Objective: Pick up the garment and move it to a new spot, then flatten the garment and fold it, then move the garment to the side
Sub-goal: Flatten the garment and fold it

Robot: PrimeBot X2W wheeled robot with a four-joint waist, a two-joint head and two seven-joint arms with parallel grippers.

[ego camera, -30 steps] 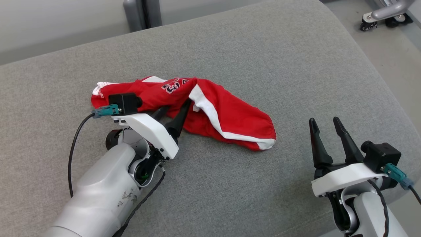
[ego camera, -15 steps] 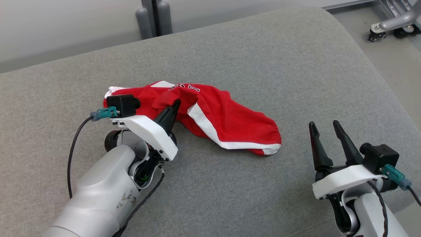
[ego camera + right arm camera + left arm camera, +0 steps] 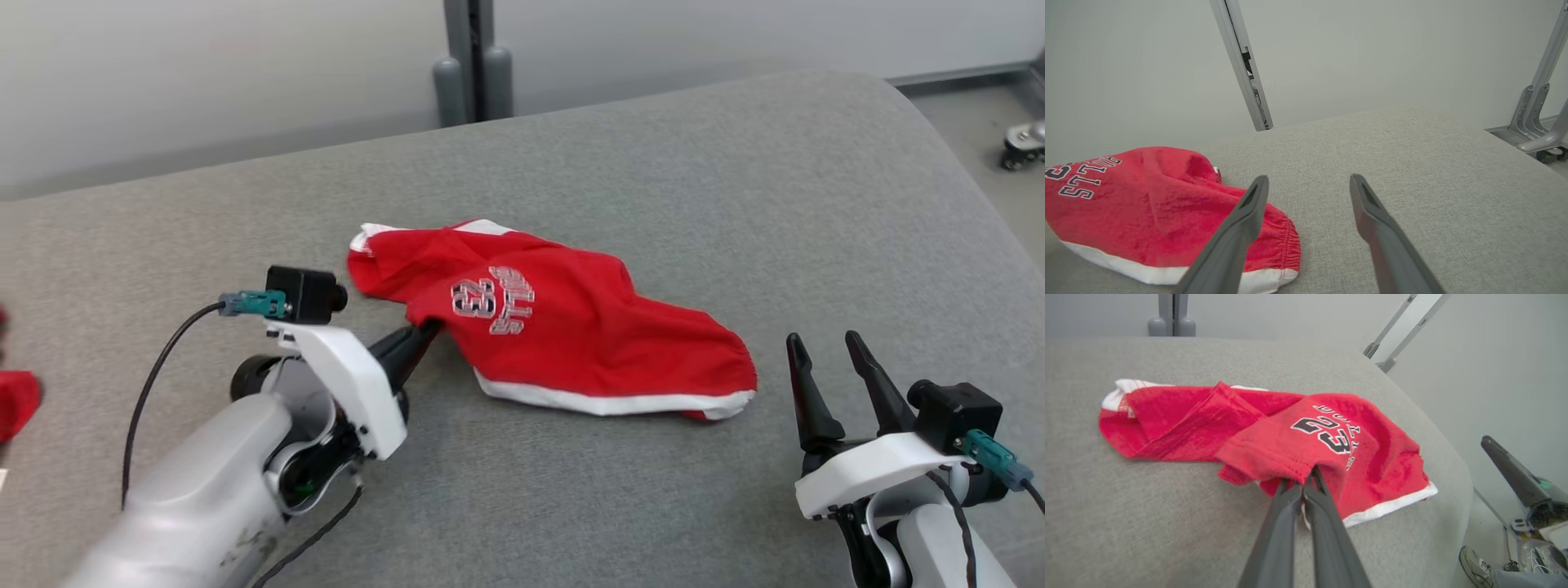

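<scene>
Two pincers sit low in the head view. The left pincer (image 3: 429, 329) is clamped on the lower-left edge of the red garment (image 3: 571, 335), which lies crumpled mid-frame on the grey bench (image 3: 653, 204). The right pincer (image 3: 820, 336), lower right, has its fingers spread, near the cloth without touching. A grey post (image 3: 472, 65) rises at top centre. A red scrap (image 3: 16, 400) is cut off at the left edge, too little to identify.
</scene>
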